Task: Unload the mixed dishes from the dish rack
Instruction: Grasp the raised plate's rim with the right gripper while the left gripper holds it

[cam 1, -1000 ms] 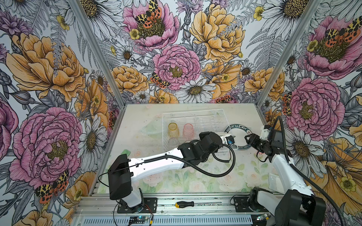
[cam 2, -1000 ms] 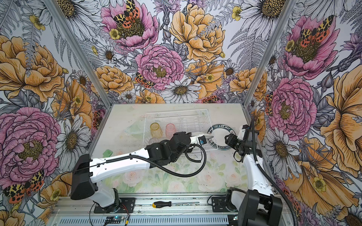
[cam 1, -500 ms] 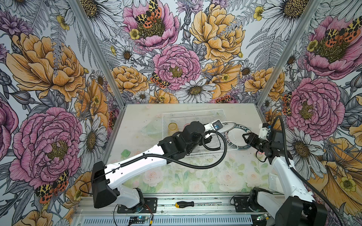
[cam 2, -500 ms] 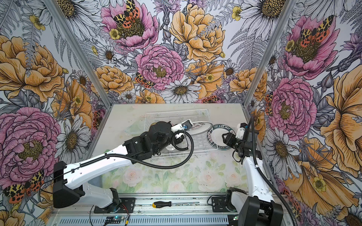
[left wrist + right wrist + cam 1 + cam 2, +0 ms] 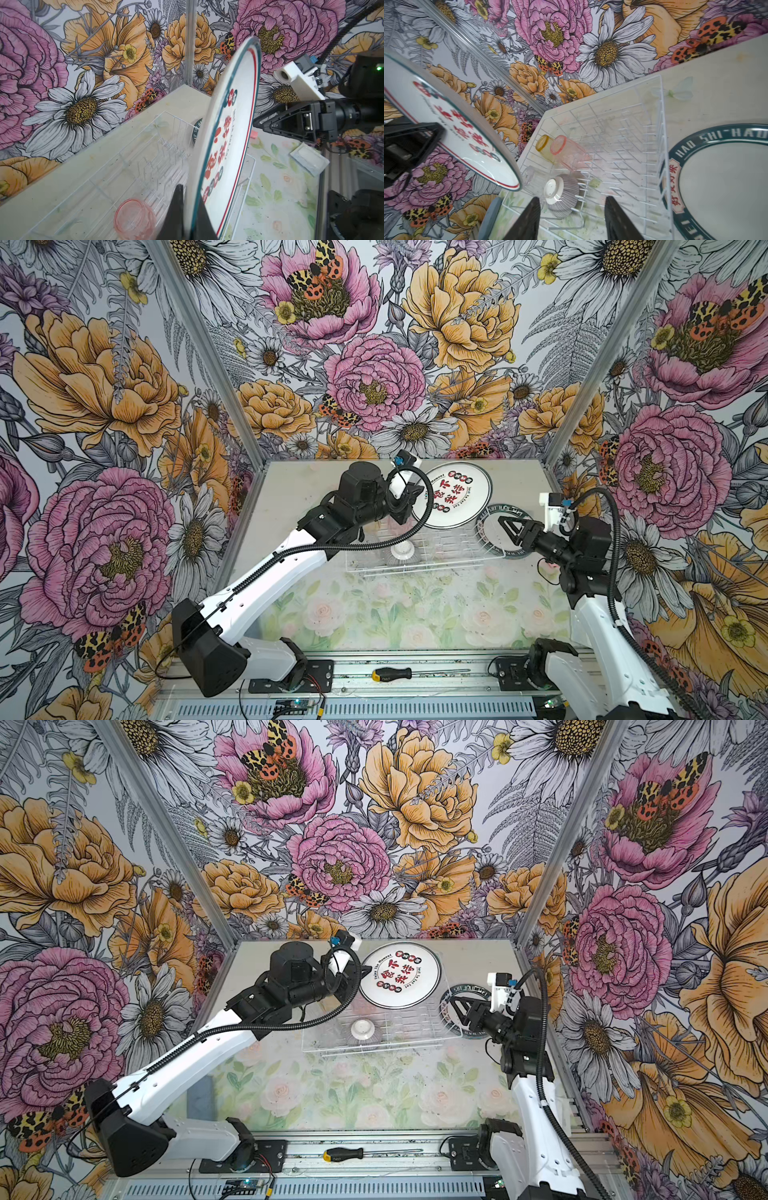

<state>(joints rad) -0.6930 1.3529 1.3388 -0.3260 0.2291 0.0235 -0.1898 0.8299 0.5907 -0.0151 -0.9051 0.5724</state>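
White-faced and red-lettered, the round plate (image 5: 451,499) hangs at upper centre in both top views, pinched at its left rim by the left gripper (image 5: 190,209), whose jaws press tight on the edge. It extends rightward from the claw, tilted face-up toward the camera (almost edge-on in the left wrist view), above the far right part of the white wire dish rack (image 5: 415,570). The right gripper (image 5: 509,536), jaws spread and empty, hovers at right of frame over a flat teal-banded plate (image 5: 494,510) just beside the rack's right end. That plate looks the nearer landing spot, but the right arm crowds it; the floral mat (image 5: 395,614) in the lower frame lies open. Left in the rack: a ribbed grey bowl (image 5: 402,551), base up, a pink glass tumbler (image 5: 564,153) and an amber glass tumbler (image 5: 543,147).
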